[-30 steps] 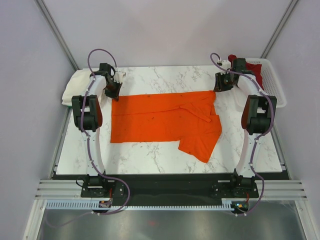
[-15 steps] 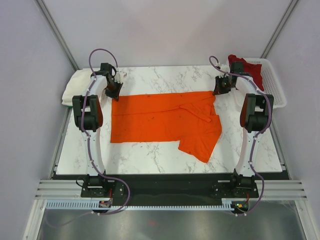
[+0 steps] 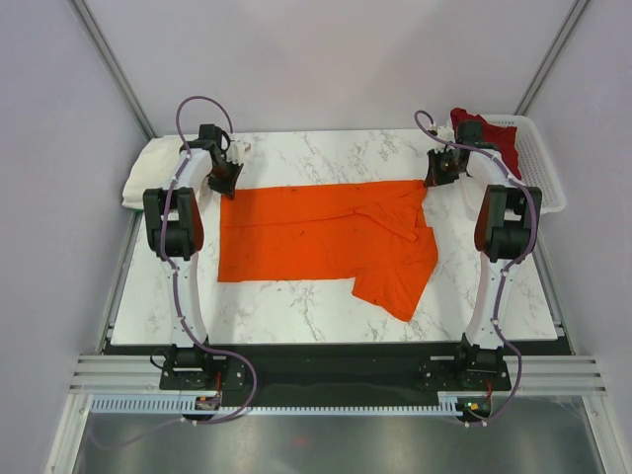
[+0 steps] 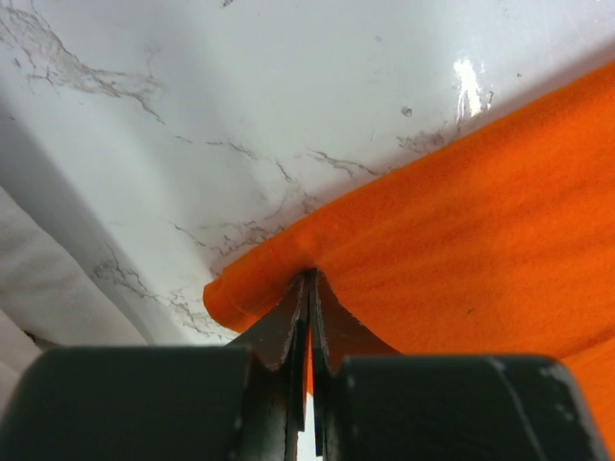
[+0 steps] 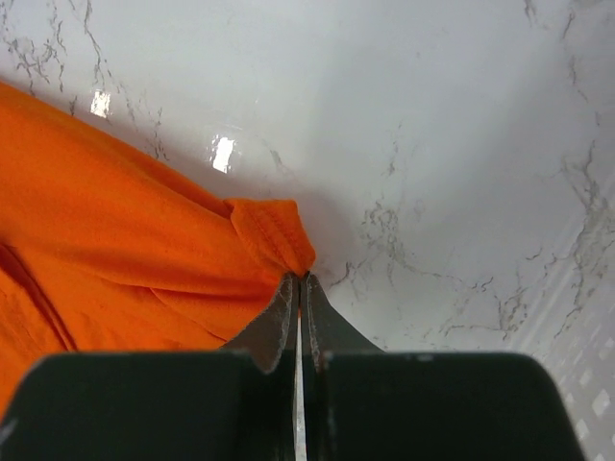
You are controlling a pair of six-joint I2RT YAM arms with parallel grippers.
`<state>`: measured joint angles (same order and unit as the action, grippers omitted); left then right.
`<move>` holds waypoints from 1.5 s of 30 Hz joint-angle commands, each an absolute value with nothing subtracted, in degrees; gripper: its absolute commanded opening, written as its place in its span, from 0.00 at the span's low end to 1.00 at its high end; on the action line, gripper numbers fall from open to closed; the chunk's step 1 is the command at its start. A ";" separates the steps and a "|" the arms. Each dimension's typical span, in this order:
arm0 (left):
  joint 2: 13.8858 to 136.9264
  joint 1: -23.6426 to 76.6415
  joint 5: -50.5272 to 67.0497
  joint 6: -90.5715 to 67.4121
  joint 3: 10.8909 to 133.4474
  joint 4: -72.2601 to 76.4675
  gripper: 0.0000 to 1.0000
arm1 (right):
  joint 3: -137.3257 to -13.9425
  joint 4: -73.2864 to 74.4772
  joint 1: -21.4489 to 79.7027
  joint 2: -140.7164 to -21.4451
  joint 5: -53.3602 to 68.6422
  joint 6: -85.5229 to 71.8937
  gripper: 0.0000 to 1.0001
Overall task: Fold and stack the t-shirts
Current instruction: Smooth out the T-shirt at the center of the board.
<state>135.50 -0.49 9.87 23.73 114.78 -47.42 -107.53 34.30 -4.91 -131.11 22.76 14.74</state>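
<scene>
The bright orange t-shirt (image 3: 326, 237) lies spread on the marble table, one sleeve hanging toward the near right. My left gripper (image 3: 227, 183) is shut on its far left corner; the wrist view shows the orange cloth (image 4: 452, 221) pinched at the gripper (image 4: 309, 279). My right gripper (image 3: 433, 178) is shut on the far right corner, hem (image 5: 274, 235) pinched at the gripper (image 5: 301, 280). The cream-white t-shirt (image 3: 148, 168) lies folded at the far left. The dark red t-shirt (image 3: 494, 133) lies in the basket.
The white mesh basket (image 3: 541, 163) stands at the far right edge of the table. The marble tabletop (image 3: 296, 306) shows bare in front of the orange shirt. Grey enclosure walls stand on both sides and behind.
The right gripper has come down onto the shirt's far right corner. The left gripper has barely moved. The orange shirt lies as before.
</scene>
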 commanded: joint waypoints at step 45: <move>120.06 4.31 16.35 21.80 96.33 -45.00 0.21 | -109.50 49.13 7.47 -128.13 36.83 28.91 0.40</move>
<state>120.79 4.49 13.56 23.59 97.73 -45.76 -107.39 46.78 8.19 -126.69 34.85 26.35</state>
